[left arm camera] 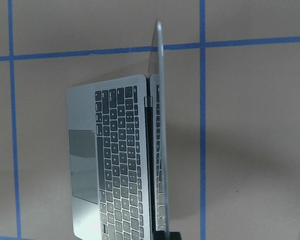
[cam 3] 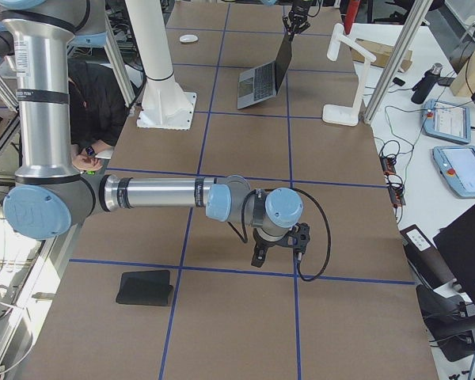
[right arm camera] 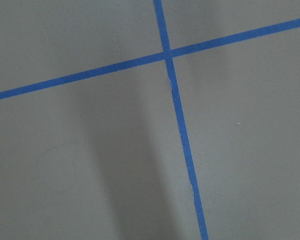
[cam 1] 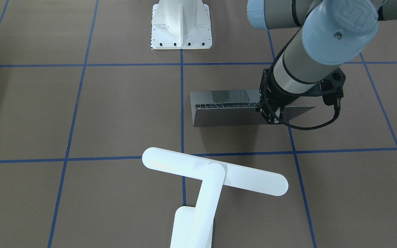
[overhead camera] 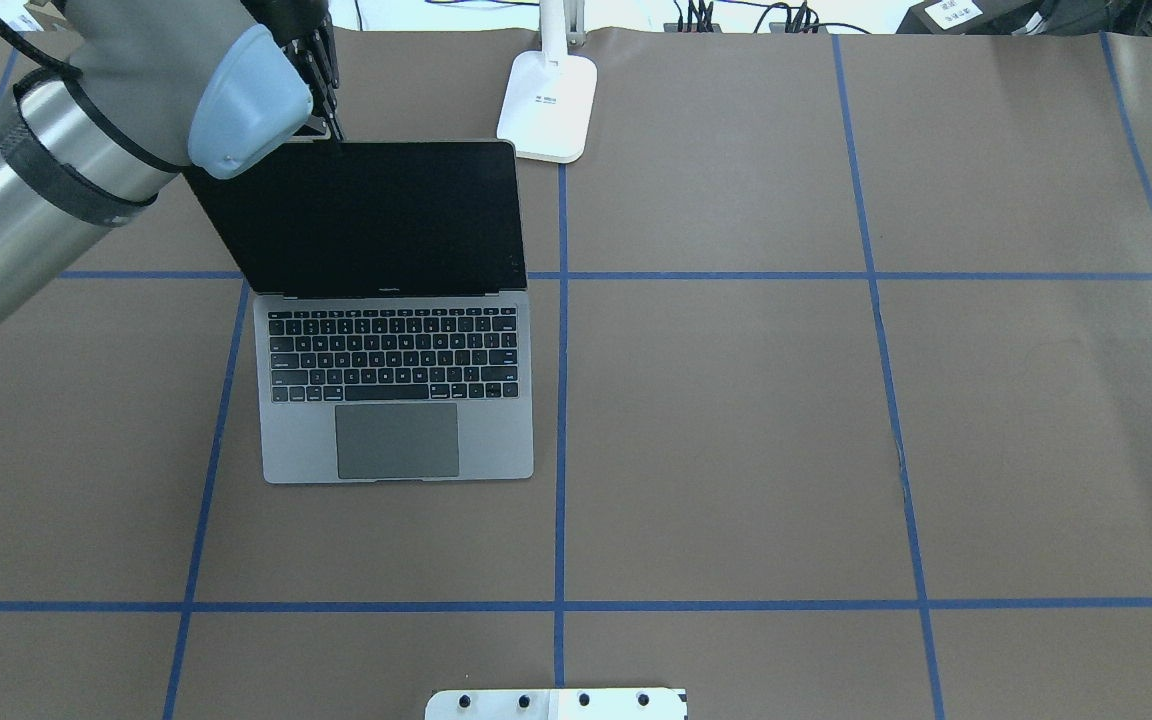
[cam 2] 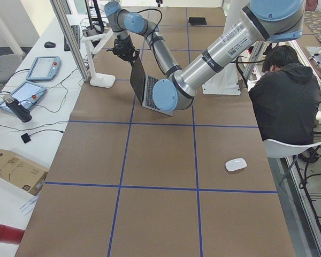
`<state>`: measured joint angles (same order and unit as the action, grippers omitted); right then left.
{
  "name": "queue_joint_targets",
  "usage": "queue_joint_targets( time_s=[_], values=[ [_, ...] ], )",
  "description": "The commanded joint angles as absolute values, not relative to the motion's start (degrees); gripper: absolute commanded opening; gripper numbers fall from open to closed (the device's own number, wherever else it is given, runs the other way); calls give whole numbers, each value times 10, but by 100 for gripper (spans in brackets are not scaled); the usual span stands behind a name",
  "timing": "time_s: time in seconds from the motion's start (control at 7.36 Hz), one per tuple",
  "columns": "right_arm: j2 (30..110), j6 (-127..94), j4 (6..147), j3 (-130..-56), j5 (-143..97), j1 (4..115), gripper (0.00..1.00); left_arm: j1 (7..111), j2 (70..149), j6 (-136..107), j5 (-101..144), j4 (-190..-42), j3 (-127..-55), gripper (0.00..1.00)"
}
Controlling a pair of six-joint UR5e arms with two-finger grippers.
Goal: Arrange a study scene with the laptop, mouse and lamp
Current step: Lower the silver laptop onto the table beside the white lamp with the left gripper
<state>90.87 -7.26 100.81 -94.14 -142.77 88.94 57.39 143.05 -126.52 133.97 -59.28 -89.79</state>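
Observation:
The laptop stands open on the left half of the table, its dark screen upright. My left gripper is at the lid's top edge, left of its middle, and looks shut on it. In the left wrist view the lid's edge runs straight down into the gripper. The white lamp stands beyond the laptop, its base at the table's far edge. The white mouse lies near the robot's side, far from the laptop. My right gripper hovers low over bare table. It is open.
The white ribbed pedestal stands at the robot's side. A flat black pad lies near the table's right end. A seated operator is beside the table. Blue tape lines cross the brown table cover.

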Motion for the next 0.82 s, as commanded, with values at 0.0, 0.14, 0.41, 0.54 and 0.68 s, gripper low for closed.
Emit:
queue_joint_targets(
  time_s=[0.0,0.14,0.41,0.54,0.68],
  values=[
    [907,-74,1008,-946,-1435,889,100,574,1430,-1266,1338,-651,-858,0],
    [907,-74,1008,-947,-1436,889,100,573,1430,-1284,1338,-689,-838,0],
    [907,-74,1008,-945,-1436,889,100,571,1429,-1302,1338,-739,-808,0],
    [907,-74,1008,-945,-1437,889,100,571,1429,-1301,1338,-746,-802,0],
    [907,-74,1008,-946,-1437,889,100,571,1430,-1302,1337,-775,-782,0]
  ],
)
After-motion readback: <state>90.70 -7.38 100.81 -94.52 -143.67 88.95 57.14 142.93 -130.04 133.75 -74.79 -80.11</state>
